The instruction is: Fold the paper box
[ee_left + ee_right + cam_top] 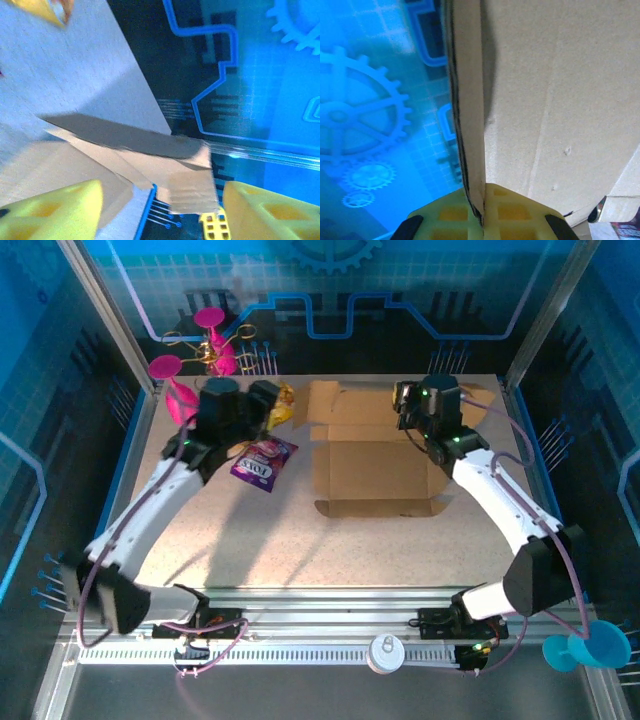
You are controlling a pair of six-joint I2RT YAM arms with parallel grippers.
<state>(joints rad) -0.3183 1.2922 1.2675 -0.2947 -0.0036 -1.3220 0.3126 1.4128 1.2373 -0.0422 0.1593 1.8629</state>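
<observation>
I'm early in the fold: the paper box lies mostly flat in the middle of the desk. My right claw is pinched on its far right flap, and my left claw gapes empty at the far left flap. Next, I judge, both flaps need lifting upright. The box is unprinted, and the white lettering on the purple packet is too small to read

Packet left of paper box
</observation>
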